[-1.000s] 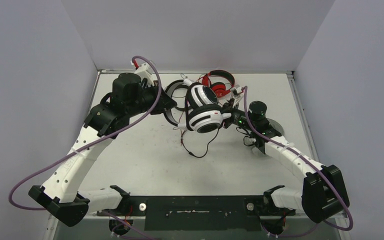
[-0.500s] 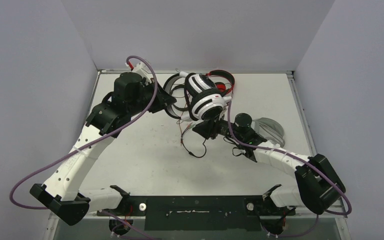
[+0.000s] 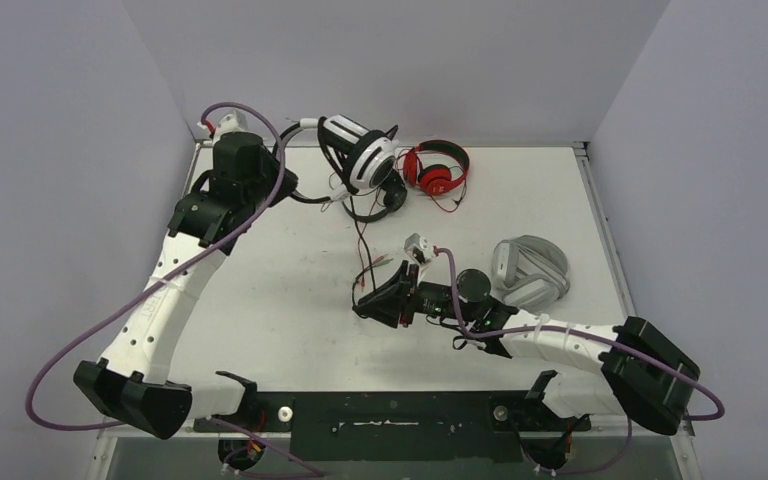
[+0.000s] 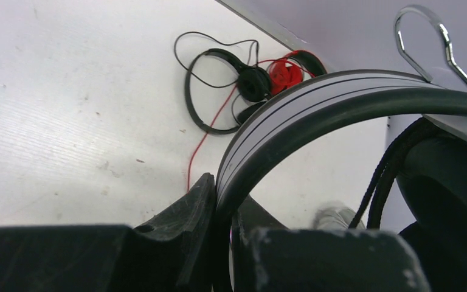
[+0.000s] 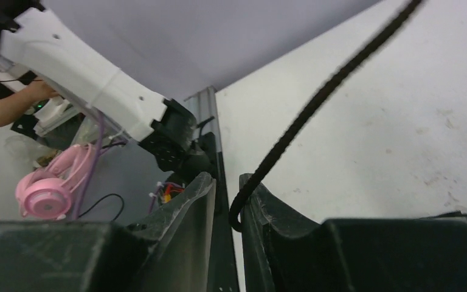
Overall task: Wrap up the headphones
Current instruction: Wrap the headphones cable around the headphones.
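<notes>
Nothing is legible, not even on the white-and-black headphones (image 3: 364, 160); a pale streak (image 3: 385, 424) on the black base bar (image 3: 440, 410) is perhaps a label, too blurred to read.

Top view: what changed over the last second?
Left gripper, clamped on the white-and-black headphones, carried them toward the far-left corner. Right gripper backed away from them to mid-table, black cable now between its narrowing jaws. Red headphones and grey headphones stayed put.
</notes>
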Motion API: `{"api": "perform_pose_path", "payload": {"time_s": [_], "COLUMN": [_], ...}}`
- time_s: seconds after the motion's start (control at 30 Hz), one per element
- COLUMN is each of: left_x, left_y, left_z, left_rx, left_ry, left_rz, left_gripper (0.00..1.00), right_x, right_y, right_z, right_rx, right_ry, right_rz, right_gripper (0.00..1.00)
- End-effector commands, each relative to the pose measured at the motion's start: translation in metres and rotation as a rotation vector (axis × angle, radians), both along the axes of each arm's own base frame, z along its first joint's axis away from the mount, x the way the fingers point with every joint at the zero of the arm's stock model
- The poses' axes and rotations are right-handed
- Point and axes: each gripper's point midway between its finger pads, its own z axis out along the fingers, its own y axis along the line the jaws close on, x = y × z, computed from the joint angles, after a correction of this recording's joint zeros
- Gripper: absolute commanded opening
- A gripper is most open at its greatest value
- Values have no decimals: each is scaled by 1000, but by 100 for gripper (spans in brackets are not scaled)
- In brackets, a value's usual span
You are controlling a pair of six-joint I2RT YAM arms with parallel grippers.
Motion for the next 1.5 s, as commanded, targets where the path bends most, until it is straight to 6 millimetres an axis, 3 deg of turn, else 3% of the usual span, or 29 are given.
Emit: {"api": "perform_pose_path", "payload": {"time_s": [0.0, 0.13, 0.23, 0.33, 0.43, 0.53, 0.57, 0.7, 1.0, 1.27, 1.4, 1.47], "left_x": [26, 30, 29, 20, 7, -4, -9, -27, -46, -66, -71, -76], "left_y": [16, 28, 38, 51, 55, 43, 40, 29, 25, -18, -33, -44], "left_z": [16, -8, -19, -26, -34, -43, -47, -58, -70, -67, -60, -54], "left_rx": [39, 142, 257, 474, 700, 889, 909, 947, 1062, 888, 775, 706], "left_ry": [-121, -118, -137, -162, -176, -214, -231, -300, -259, -292, -301, -315], "left_rz": [103, 130, 138, 159, 127, -57, -108, -276, -484, -715, -732, -760], "left_gripper": [0, 0, 0, 0, 0, 0, 0, 0, 0, 0, 0, 0], "right_x": [-29, -28, -10, 6, 19, 37, 45, 69, 106, 129, 139, 142], "right_y": [-2, -3, 0, 4, 8, 9, 7, -5, -40, -52, -63, -70], "right_z": [77, 110, 127, 140, 141, 132, 137, 117, 94, 81, 79, 73], "right_rx": [196, 222, 182, 103, -14, -167, -210, -401, -555, -604, -595, -597], "right_ry": [-98, -106, -106, -141, -162, -162, -161, -105, -121, -199, -230, -237], "right_rz": [97, 85, 8, -43, -62, -88, -108, -136, -268, -387, -472, -501], "right_gripper": [24, 22, 13, 12, 12, 5, 2, 0, 4, 4, 17, 18]}}
